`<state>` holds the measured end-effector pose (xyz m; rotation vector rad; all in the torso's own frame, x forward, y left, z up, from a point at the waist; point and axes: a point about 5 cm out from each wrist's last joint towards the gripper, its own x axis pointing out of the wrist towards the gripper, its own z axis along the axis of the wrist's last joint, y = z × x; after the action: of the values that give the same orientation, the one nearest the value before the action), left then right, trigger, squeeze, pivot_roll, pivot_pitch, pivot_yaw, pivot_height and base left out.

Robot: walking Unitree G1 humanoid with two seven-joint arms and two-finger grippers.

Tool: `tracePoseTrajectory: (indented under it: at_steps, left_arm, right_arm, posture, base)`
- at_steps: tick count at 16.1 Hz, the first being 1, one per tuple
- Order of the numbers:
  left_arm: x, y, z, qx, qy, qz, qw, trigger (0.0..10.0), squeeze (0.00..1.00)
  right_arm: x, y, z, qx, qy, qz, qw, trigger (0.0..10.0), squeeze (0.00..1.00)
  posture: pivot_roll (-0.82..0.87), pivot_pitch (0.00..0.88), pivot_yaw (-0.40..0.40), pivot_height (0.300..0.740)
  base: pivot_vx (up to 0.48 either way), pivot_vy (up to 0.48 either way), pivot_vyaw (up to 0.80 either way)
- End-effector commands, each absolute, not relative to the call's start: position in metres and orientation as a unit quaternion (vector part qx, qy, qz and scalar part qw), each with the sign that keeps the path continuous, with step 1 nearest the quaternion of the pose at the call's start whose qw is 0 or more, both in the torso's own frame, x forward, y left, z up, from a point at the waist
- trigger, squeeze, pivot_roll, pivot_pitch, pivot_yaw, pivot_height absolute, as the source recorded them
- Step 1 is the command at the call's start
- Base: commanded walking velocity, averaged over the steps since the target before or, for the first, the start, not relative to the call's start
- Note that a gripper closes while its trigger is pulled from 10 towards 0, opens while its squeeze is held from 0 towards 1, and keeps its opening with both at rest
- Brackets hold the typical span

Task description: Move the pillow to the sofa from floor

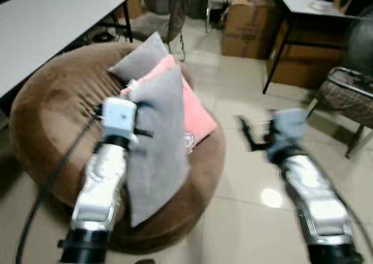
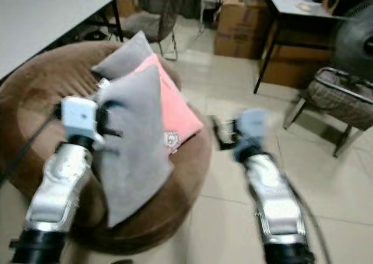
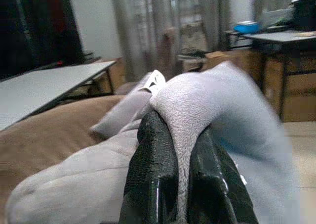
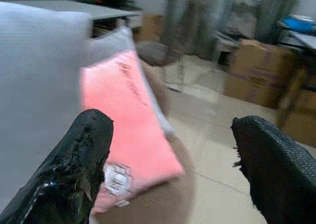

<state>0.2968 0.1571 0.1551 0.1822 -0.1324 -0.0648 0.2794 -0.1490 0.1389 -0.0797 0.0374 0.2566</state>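
Observation:
A grey pillow (image 1: 157, 141) hangs upright over the brown beanbag sofa (image 1: 52, 112), pinched at its upper edge by my left gripper (image 1: 140, 118). In the left wrist view its two black fingers (image 3: 153, 174) are shut on a fold of the grey pillow (image 3: 217, 110). Behind it a pink pillow (image 1: 195, 115) and another grey pillow (image 1: 140, 57) lie on the sofa. My right gripper (image 1: 247, 133) hovers open over the floor to the right of the sofa, blurred; its fingers (image 4: 79, 155) stand wide apart with nothing between them, facing the pink pillow (image 4: 133, 120).
A white table (image 1: 46, 19) stands at the left behind the sofa. Cardboard boxes (image 1: 247, 19) and a dark-legged desk (image 1: 309, 7) are at the back right. A woven chair (image 1: 347, 92) stands at the right. Tiled floor (image 1: 245, 217) lies open right of the sofa.

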Motion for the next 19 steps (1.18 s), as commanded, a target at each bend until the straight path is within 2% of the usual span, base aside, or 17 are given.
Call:
tracePoseTrajectory:
  at_steps: [1,4,14,16,19]
  left_arm:
    - [0.299,0.151,0.169,0.085,-0.104,-0.043,0.990,10.0,0.00]
    - [0.299,0.150,0.169,0.084,-0.104,-0.044,0.990,10.0,0.00]
    - [0.304,0.148,0.165,0.082,-0.096,-0.049,0.991,10.0,0.00]
    - [0.312,0.140,0.162,0.081,-0.078,-0.072,0.991,10.0,0.00]
    - [0.323,0.138,0.180,0.072,-0.097,-0.071,0.990,10.0,0.00]
  right_arm:
    - [0.281,-0.154,0.145,-0.052,0.007,0.125,0.991,10.0,0.00]
    - [0.281,-0.152,0.143,-0.053,0.010,0.130,0.990,10.0,0.00]
    - [0.281,-0.151,0.139,-0.051,0.018,0.139,0.989,10.0,0.00]
    - [0.278,-0.149,0.144,-0.054,0.011,0.190,0.980,10.0,0.00]
    - [0.274,-0.150,0.146,-0.072,0.016,0.235,0.969,10.0,0.00]
  posture:
    - [0.01,0.000,0.007,0.740]
    - [0.01,0.000,0.006,0.740]
    - [0.01,0.000,0.006,0.740]
    - [0.00,0.000,0.010,0.740]
    - [-0.01,0.000,0.013,0.740]
  base:
    - [0.341,0.000,0.80]
    - [0.345,0.000,0.80]
    - [0.325,0.000,0.00]
    - [0.000,0.000,0.00]
    - [0.000,0.000,0.00]
